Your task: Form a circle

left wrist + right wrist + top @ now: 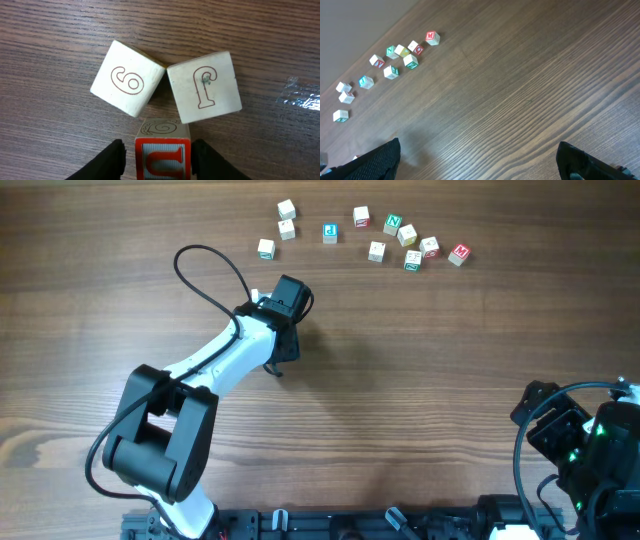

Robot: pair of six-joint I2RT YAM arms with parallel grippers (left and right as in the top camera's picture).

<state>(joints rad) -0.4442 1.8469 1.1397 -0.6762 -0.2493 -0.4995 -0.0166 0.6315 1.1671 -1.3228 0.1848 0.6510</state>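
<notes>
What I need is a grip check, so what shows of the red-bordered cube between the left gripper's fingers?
The red-bordered cube is pale wood. Its near face has a red border, blue inner frame and red U-like print; its top carries a faint curl outline. It seems to rest on the table between the black fingers of the left gripper; whether they pinch it is unclear. Its far edge lies close against a 9 cube and a J cube.

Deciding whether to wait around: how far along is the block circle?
Early. Done: the 9 cube and J cube sit side by side. In hand: a red-printed cube, flanked by the left gripper, just below them. Left: the scattered cubes lie apart; no ring yet.
</notes>
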